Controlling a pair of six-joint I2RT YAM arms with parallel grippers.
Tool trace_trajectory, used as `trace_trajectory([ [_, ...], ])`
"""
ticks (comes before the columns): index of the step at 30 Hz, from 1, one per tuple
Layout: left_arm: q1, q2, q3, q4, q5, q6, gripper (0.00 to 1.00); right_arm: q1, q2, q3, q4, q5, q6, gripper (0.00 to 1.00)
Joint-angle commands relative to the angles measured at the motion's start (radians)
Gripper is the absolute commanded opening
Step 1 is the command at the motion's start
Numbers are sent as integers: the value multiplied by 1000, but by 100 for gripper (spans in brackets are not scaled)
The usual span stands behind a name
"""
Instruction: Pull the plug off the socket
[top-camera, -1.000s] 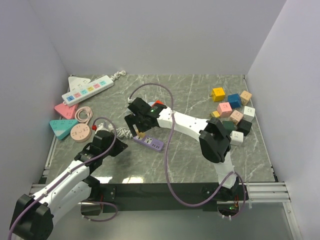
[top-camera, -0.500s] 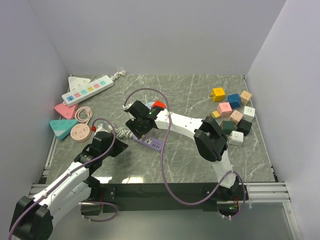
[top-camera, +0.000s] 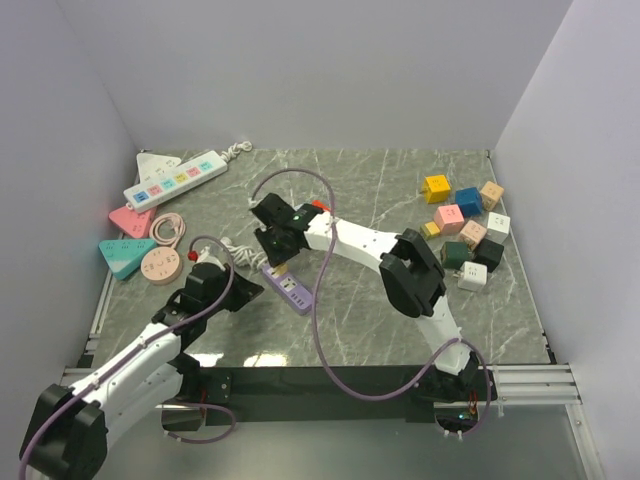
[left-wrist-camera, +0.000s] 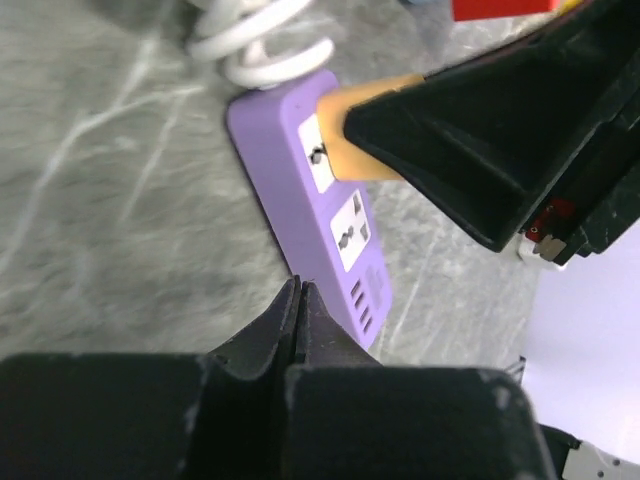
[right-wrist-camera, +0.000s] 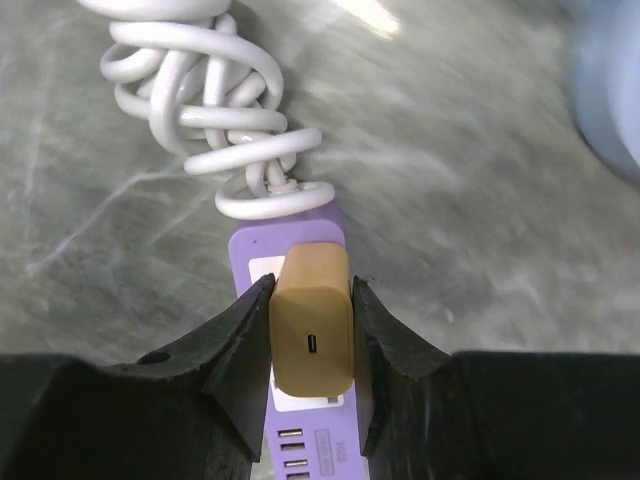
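Observation:
The socket (top-camera: 293, 292), a short lilac power strip, lies on the marble table between the two arms. Its white cord (right-wrist-camera: 210, 100) is bunched at its far end. A tan plug (right-wrist-camera: 312, 335) sits in the outlet nearest the cord. My right gripper (right-wrist-camera: 311, 288) is shut on the plug, one finger against each side. In the top view that gripper (top-camera: 279, 262) hides part of the plug. My left gripper (left-wrist-camera: 298, 286) is shut with nothing in it, tips at the long edge of the socket (left-wrist-camera: 290, 190). The plug (left-wrist-camera: 362, 150) and the right fingers show there too.
A long white strip with coloured buttons (top-camera: 175, 178) lies at the back left. Pink and teal triangular adapters (top-camera: 125, 255) and a round pink one (top-camera: 160, 266) lie along the left edge. Several coloured cubes (top-camera: 465, 225) are clustered at the right. A red block (top-camera: 318, 207) sits behind the right wrist.
My right gripper has closed onto the plug. The socket has swung and slid a little left toward the left gripper, which has come up against its edge.

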Motion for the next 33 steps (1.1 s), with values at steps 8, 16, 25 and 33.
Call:
trace_trajectory([
  [8, 1, 270, 37, 355, 168, 53, 1, -37, -206, -197, -128, 228, 606, 0],
  [16, -67, 392, 72, 583, 279, 59, 1, -28, -206, -204, -160, 276, 676, 0],
  [25, -118, 554, 71, 587, 258, 97, 1, -28, -189, -152, -159, 248, 671, 0],
  [33, -118, 727, 3, 661, 193, 94, 1, -28, -226, -86, -177, 195, 611, 0],
])
